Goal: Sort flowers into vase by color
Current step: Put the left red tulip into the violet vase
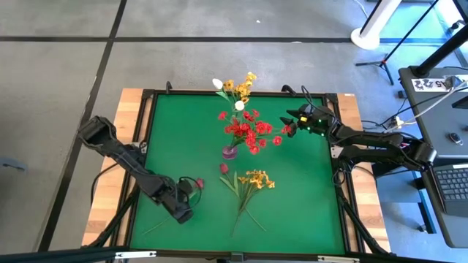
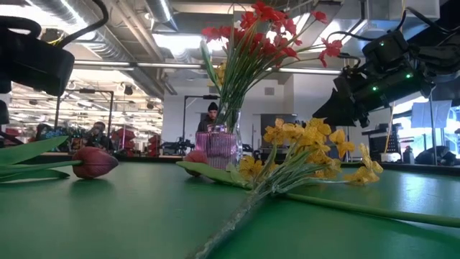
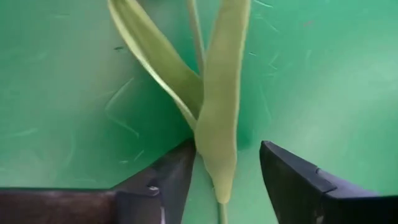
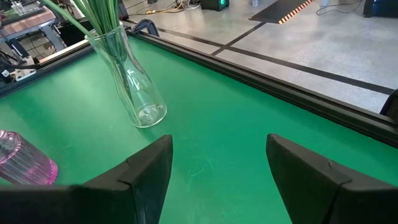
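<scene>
A plain green counter (image 1: 190, 139) framed in black carries the blooms: bright red blossoms (image 1: 252, 133) on green stems rise from a ribbed pink vase (image 2: 218, 147), while yellow-orange and white flowers (image 1: 235, 89) fill a clear glass vase (image 4: 132, 87) standing beyond the right arm's dark jaws. A yellow-orange bunch (image 1: 252, 180) with green stems lies flat near a single dark red bud (image 1: 224, 168). Another dark red bud (image 2: 93, 161) lies just beside the left arm's black jaws, between which pale green leaves (image 3: 214, 112) show against the green surface.

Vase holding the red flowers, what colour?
Pink-purple vase, ribbed glass; low view shows it best.
</scene>
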### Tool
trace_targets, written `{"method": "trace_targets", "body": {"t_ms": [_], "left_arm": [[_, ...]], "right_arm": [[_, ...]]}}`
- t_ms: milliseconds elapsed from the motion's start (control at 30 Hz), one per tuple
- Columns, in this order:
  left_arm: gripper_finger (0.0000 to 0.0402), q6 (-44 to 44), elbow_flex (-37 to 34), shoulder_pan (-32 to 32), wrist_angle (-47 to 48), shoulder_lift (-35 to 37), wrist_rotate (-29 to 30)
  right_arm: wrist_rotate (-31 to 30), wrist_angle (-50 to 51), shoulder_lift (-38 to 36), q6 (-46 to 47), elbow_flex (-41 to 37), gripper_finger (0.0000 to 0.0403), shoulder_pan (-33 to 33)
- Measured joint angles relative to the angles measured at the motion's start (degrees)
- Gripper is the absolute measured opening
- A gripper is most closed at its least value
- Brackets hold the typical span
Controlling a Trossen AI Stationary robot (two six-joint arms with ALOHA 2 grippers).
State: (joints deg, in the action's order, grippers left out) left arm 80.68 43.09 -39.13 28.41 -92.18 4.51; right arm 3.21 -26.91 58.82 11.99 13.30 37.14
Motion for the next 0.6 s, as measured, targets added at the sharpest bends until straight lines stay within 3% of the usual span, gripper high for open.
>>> {"method": "trace_targets", "body": {"t_ms": [100, 267, 367, 433, 600], "left_arm": [[0.0145, -0.4, -0.1, 1.2, 1.4, 0.5, -0.2], [0.0034, -1.6, 0.4, 3.6, 4.7, 0.4, -1.8], [0.0011, -2.5, 1.6, 4.7, 6.9, 0.2, -2.0], [0.0007, -4.6, 3.8, 5.4, 10.8, 0.0, 0.3], [0.0003, -8.3, 14.5, 6.6, 27.7, 0.6, 16.8]], "right_arm": [[0.1, 0.0, 0.0, 0.1, 0.0, 0.0256, 0.0], [0.4, 0.0, 0.0, 0.2, 0.0, 0.0256, 0.0], [0.5, 0.1, 0.0, 0.2, 0.0, 0.0256, 0.0], [0.5, 0.1, 0.0, 0.2, 0.0, 0.0256, 0.0], [0.5, 0.1, 0.0, 0.2, 0.0, 0.0256, 0.0]]}}
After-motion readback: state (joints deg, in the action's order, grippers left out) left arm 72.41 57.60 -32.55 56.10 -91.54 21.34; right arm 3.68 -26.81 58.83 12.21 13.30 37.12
